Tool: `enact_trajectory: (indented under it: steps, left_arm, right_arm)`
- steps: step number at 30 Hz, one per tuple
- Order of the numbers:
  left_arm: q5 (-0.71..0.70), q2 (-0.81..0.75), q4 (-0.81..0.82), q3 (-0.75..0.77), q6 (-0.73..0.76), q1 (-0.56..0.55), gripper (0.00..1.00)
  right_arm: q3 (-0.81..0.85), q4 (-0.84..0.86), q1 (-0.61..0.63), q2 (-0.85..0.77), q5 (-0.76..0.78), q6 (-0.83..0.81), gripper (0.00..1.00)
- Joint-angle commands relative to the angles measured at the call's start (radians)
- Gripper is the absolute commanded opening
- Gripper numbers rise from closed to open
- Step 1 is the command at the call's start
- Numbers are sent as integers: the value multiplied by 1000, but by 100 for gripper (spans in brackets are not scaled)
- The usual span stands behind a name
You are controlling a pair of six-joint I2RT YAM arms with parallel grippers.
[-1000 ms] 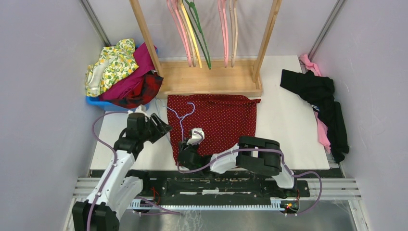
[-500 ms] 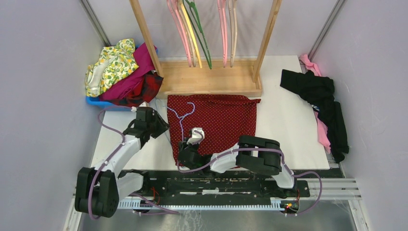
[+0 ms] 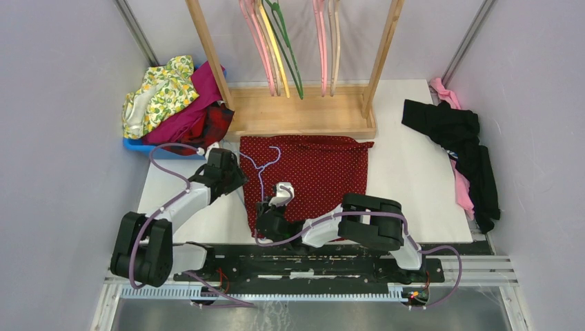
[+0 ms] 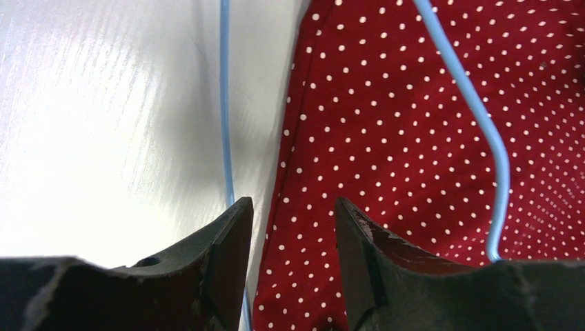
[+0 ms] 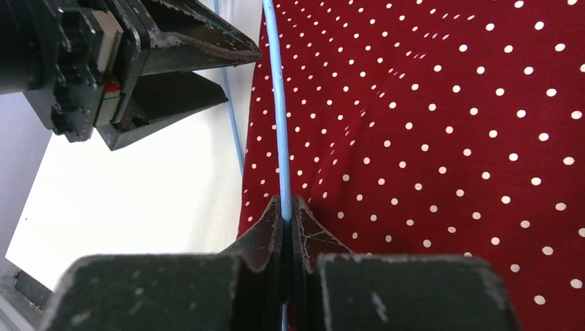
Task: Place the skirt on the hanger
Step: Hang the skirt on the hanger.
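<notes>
The skirt (image 3: 310, 172) lay spread flat on the white table (image 3: 414, 186), just in front of the wooden rack (image 3: 300, 117). The hanger (image 5: 276, 103) rested along its left side, partly on the cloth, with its hook toward the rack. The right gripper (image 5: 286, 207) was clamped tight on one wire of the hanger. The left gripper (image 4: 293, 210) stood with its jaws apart over the skirt's left edge and nothing pinched between them. The hanger's other wire ran past one finger, perhaps touching it.

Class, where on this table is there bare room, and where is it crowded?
Bare: the white table between the skirt and the black clothes. Crowded: the skirt's left edge, where left gripper, right gripper and hanger gather.
</notes>
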Motion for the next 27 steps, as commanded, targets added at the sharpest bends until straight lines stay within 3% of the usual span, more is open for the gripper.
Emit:
enact_trajectory:
  steps: [1, 12, 19, 22, 25, 27]
  left_arm:
    - [-56, 36, 54, 44, 41, -7, 55]
    - [-65, 125, 94, 74, 37, -40, 49]
    - [-68, 172, 105, 80, 46, -44, 39]
    - [-62, 187, 112, 74, 52, -44, 28]
    - [-51, 188, 113, 71, 57, -44, 5]
    - [-43, 179, 111, 71, 59, -44, 3]
  right_arm:
    - [-15, 18, -7, -25, -5, 6, 1]
    - [-32, 29, -10, -26, -7, 12, 1]
    - [-40, 33, -12, -22, -12, 20, 1]
    - [-40, 32, -12, -21, -12, 21, 1]
    - [-41, 29, -12, -22, -9, 23, 1]
    - [-39, 25, -12, -21, -9, 23, 1]
